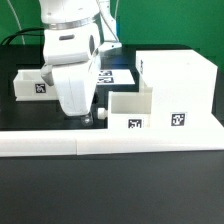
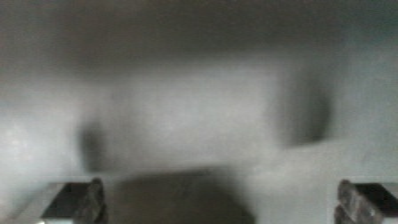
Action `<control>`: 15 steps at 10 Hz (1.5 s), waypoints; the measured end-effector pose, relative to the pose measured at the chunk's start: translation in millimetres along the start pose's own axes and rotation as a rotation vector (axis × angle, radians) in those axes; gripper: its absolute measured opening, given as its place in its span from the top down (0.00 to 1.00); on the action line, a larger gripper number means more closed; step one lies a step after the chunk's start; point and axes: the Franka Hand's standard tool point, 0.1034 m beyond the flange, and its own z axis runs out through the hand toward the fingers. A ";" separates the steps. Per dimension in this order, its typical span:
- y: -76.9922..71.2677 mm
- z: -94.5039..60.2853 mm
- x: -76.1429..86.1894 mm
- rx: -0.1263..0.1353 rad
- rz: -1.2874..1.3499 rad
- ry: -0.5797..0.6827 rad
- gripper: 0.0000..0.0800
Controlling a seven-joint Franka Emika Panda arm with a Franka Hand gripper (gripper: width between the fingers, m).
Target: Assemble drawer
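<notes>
In the exterior view the large white drawer case [image 1: 178, 88] stands at the right. A smaller open white drawer box [image 1: 130, 108] sits against its left side. Another open white drawer box [image 1: 32, 84] lies at the far left. My gripper [image 1: 85, 114] hangs low over the table between the two small boxes, close to the left wall of the middle one. The small shiny bit [image 1: 86, 119] at its bottom is my own metal fingertips. The wrist view is blurred. It shows my gripper [image 2: 222, 205] with fingers [image 2: 75, 200] wide apart and nothing between them.
The marker board [image 1: 117, 76] lies behind the arm in the exterior view. A long white rail [image 1: 110, 143] runs along the table's front. The arm's white body hides the table behind it.
</notes>
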 end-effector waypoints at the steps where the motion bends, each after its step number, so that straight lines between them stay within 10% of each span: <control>1: -0.1 0.2 0.4 0.000 -0.001 0.000 0.19; 6: 24.1 -14.1 6.1 0.025 -0.066 0.001 0.19; 15: 24.3 -11.3 24.8 0.020 -0.034 -0.050 0.19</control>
